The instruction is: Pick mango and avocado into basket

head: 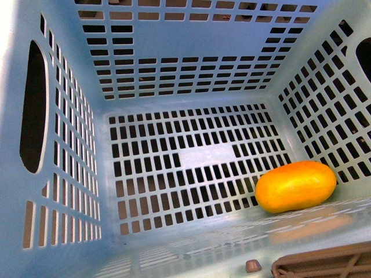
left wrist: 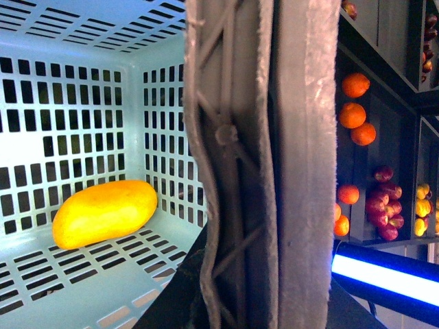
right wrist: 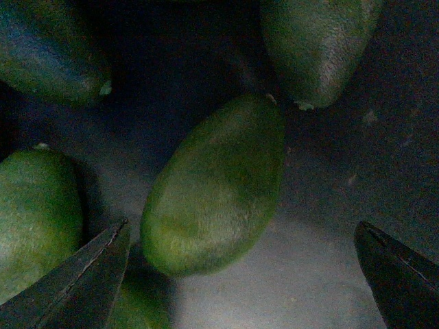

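The mango (head: 295, 186) lies already in the basket (head: 203, 155), on the slotted floor at the lower right of the front view, close to the side wall. So I judge that half of the job is done and the avocado is the step in hand.

In the right wrist view the avocado (right wrist: 219, 185) lies in the middle of the frame on a dark surface (right wrist: 322, 274), its long axis tilted from lower left to upper right. The right gripper (right wrist: 241, 223) is wide open over it. One finger shows at the lower left edge and the other at the lower right, with the broad end of the fruit between them. Neither finger touches it. Other avocados (right wrist: 315, 41) are near: one at the upper right almost meets its narrow end, and one at the left is just beside it.

To do this well, I would come straight down, keep the fruit centred, and close gently across its short width at the thick middle, because a rounded fruit may slip out. The left finger must enter the narrow gap beside the neighbour without pushing it.

In the left wrist view the basket handle (left wrist: 274, 164) fills the middle. I cannot tell if the left gripper is open or closed.
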`<state>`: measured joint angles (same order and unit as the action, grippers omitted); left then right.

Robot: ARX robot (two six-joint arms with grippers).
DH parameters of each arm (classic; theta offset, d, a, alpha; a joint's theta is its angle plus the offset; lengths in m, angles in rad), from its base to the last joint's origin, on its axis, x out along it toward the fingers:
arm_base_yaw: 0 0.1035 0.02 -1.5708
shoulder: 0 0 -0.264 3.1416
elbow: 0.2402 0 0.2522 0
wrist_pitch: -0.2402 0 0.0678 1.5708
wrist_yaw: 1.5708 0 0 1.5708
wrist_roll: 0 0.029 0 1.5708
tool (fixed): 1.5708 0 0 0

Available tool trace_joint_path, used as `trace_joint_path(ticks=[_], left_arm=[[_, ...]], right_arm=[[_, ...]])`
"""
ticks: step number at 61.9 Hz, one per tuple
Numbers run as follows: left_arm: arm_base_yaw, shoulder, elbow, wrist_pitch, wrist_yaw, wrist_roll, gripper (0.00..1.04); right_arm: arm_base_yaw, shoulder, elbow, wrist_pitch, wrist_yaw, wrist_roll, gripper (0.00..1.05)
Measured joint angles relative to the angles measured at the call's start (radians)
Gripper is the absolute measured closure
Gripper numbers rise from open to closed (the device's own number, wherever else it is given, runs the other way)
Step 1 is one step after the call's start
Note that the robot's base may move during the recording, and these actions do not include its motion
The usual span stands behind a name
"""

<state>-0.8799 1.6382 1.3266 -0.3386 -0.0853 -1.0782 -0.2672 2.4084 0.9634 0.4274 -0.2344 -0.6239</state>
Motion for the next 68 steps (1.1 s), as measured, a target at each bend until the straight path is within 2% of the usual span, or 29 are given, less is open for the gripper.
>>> trace_joint_path(ticks=[37, 68], left_arm=[[0.000, 0.000, 0.000, 0.000, 0.000, 0.000, 0.89], [0.000, 0.000, 0.000, 0.000, -0.001, 0.000, 0.89]], right_arm=[[0.043, 0.148, 0.133, 0.034, -0.052, 0.167, 0.09], [0.081, 0.231, 0.201, 0.055, -0.018, 0.281, 0.09]])
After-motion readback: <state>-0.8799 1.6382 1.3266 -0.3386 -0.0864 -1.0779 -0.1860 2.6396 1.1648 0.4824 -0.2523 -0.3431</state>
